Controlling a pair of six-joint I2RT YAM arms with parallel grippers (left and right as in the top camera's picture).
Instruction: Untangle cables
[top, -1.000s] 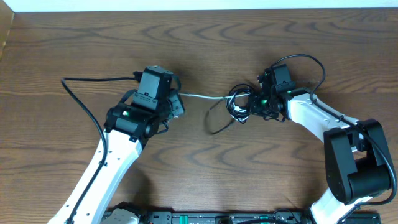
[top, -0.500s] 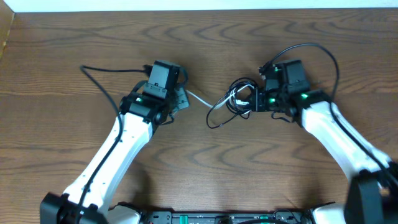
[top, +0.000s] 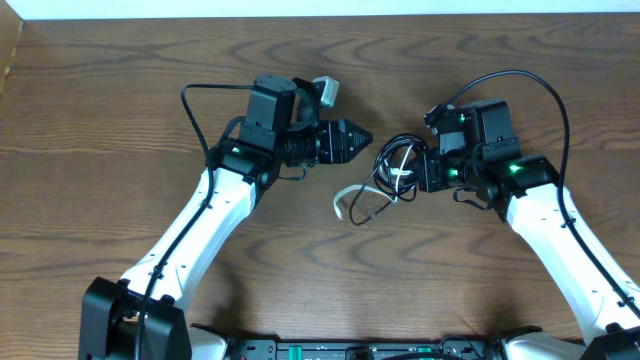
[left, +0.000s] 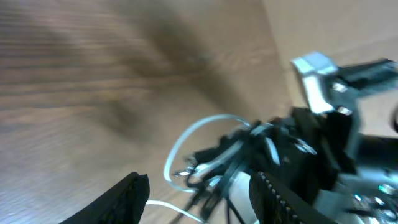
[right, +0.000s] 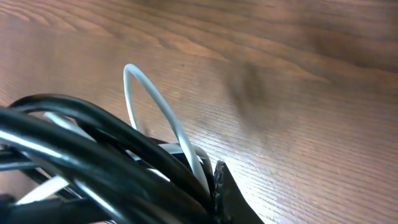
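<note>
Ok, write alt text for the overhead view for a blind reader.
The right gripper clamps a tangled bundle of black and white cables above a wooden table. The left gripper points at the bundle from the other side, its tips close to it. A white loop trails loose toward the robot's base.

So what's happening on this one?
Two robot arms are working on a tangle of black and white cables. The right gripper is clamped on the bundle, with a white loop hanging above the table. The left gripper hovers open just beside the bundle, apparently holding nothing.
</note>
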